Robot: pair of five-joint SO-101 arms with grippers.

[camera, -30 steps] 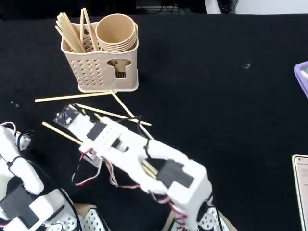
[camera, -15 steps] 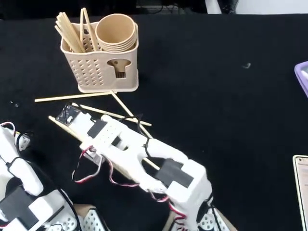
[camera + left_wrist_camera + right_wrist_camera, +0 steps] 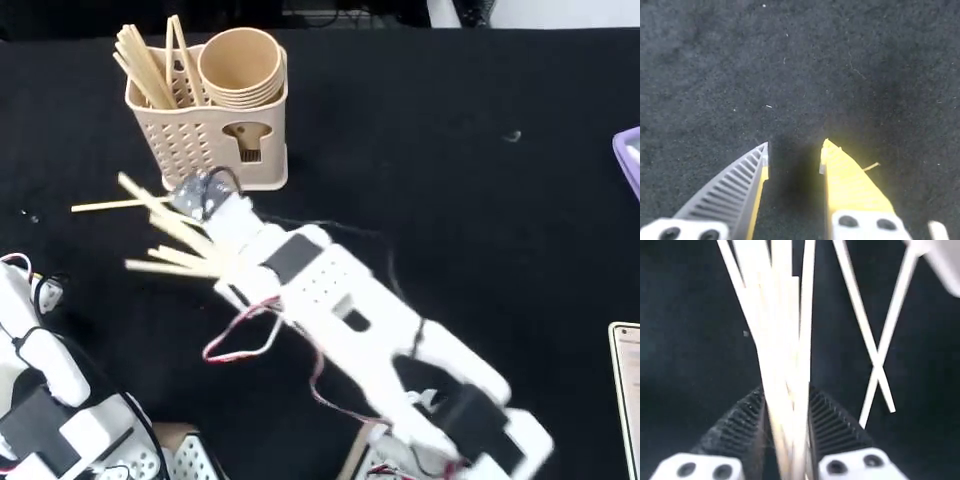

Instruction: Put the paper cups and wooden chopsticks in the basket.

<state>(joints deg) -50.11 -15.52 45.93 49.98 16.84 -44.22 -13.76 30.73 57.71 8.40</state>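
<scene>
A beige basket (image 3: 215,140) stands at the back left, with stacked paper cups (image 3: 240,65) and several wooden chopsticks (image 3: 150,65) in it. My right gripper (image 3: 197,198) hangs just in front of the basket, shut on a bundle of chopsticks (image 3: 165,245) that fans out to the left. In the right wrist view the bundle (image 3: 785,355) runs between the fingers of that gripper (image 3: 786,395), and two crossed chopsticks (image 3: 875,355) lie on the cloth beyond. One more chopstick (image 3: 105,204) lies left of the basket. My left gripper (image 3: 794,150) is open over bare black cloth, its arm (image 3: 40,400) at the front left.
The black cloth (image 3: 450,200) covers the table. A purple object (image 3: 630,160) pokes in at the right edge, and a white flat thing (image 3: 625,380) lies lower on that edge. A basket corner (image 3: 940,260) shows in the right wrist view.
My right arm has swung back and up toward the basket, taking a bundle of chopsticks off the cloth. The left arm has stayed put.
</scene>
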